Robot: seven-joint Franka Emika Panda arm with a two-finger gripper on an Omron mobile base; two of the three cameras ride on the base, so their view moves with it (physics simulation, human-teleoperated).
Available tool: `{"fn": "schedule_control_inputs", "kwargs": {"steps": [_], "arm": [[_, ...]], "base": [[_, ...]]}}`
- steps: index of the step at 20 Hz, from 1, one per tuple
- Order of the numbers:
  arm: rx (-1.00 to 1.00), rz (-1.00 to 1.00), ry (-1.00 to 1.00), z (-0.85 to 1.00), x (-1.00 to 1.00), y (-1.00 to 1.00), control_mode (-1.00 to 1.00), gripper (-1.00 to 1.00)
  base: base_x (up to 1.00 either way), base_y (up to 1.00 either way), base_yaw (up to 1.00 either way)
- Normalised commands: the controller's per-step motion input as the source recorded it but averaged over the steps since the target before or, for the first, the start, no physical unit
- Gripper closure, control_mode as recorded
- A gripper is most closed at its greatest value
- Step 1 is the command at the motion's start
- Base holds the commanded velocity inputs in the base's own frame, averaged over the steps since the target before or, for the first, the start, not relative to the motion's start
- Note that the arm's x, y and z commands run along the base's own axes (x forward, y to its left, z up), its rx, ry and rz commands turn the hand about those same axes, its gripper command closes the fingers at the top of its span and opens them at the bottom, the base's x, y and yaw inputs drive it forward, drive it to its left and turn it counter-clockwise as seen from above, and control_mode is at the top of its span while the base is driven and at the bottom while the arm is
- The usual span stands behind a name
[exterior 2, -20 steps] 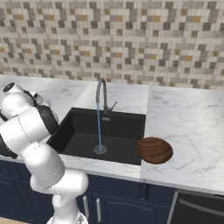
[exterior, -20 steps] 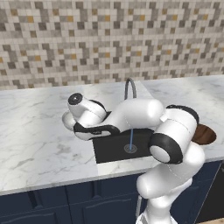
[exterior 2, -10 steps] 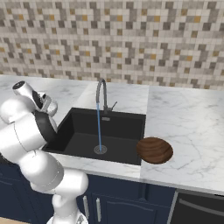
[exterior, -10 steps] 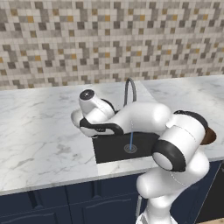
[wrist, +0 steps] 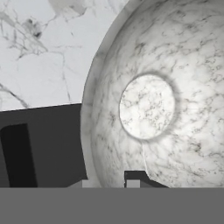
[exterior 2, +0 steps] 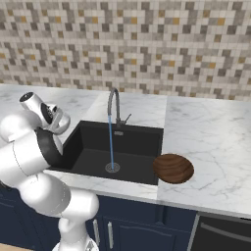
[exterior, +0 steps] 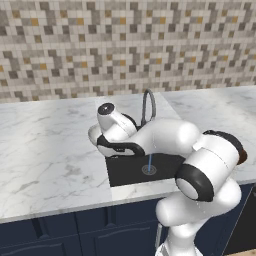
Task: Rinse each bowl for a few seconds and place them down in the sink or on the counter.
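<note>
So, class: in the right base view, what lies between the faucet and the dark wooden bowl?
Part of the black sink and its right rim lie between the faucet and the wooden bowl, which sits on the sink's front right corner. A stream of water falls to the drain.

Two bowls, one sink, water running.
Pale speckled bowl (wrist: 148, 105) held at the black sink's (exterior 2: 132, 142) nine-o'clock rim; brown bowl (exterior 2: 173, 168) sits upright on the worktop (exterior 2: 211, 142), at the sink's four o'clock.

White marble worktop (exterior 2: 206, 142) runs along the tiled wall. Black sink (exterior 2: 122, 147) is set in it. Brown bowl (exterior 2: 173, 168) sits at the sink's four o'clock corner.
</note>
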Motion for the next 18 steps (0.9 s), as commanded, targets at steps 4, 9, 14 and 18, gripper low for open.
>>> {"fn": "schedule_control_inputs", "kwargs": {"steps": [4, 9, 14, 18], "arm": [[-0.02, -0.02, 0.0, 0.04, 0.02, -0.32, -1.0, 1.0], [0.01, -0.02, 0.03, 0.09, 0.1, -0.29, -1.0, 1.0], [0.0, 0.0, 0.01, 0.03, 0.18, -0.22, -1.0, 1.0], [0.0, 0.0, 0.0, 0.0, 0.18, -0.24, -1.0, 1.0]], "base": [[0.0, 0.0, 0.0], [0.0, 0.0, 0.0], [0.0, 0.0, 0.0], [0.0, 0.0, 0.0]]}}
